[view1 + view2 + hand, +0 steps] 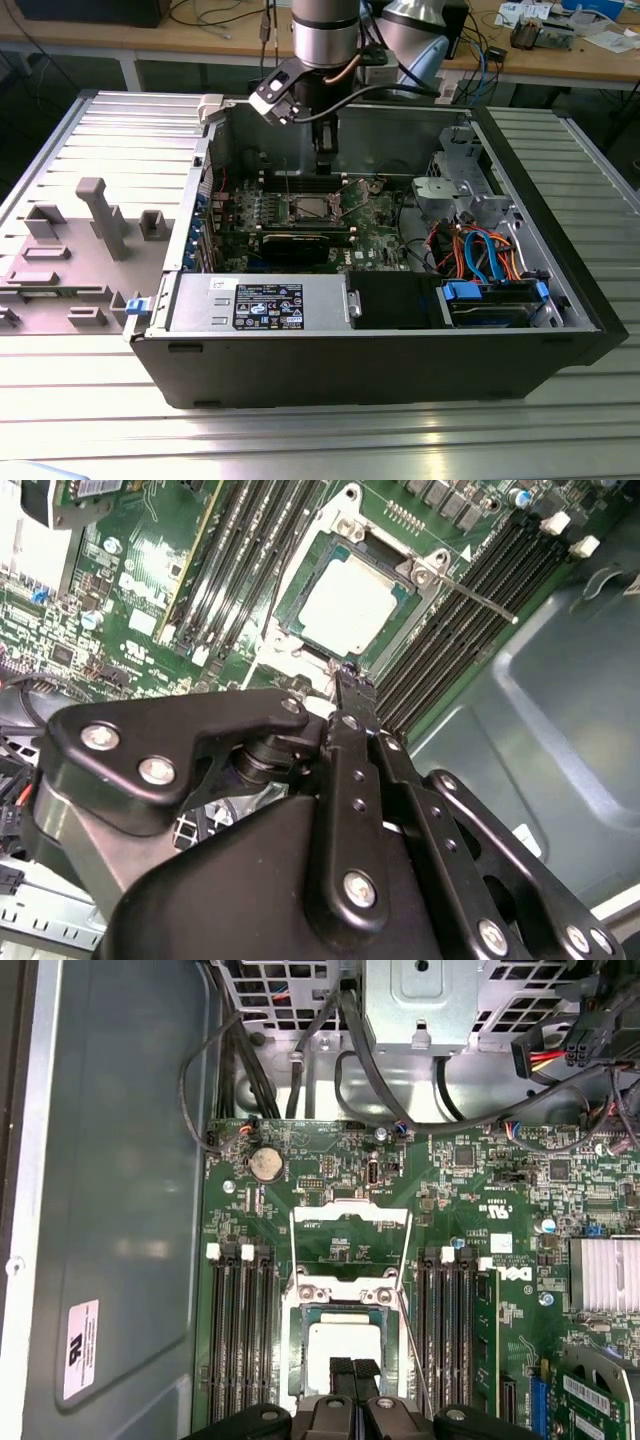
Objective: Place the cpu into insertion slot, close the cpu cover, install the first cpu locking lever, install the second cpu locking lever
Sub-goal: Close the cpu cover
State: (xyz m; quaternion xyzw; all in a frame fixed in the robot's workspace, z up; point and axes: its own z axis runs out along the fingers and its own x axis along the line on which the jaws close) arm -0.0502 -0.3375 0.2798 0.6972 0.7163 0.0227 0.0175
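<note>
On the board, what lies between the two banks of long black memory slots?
The insertion slot, with the cpu seated in it; the first wrist view shows this.

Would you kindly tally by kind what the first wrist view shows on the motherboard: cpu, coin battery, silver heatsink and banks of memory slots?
cpu: 1
coin battery: 1
silver heatsink: 1
banks of memory slots: 2
Total: 5
</note>
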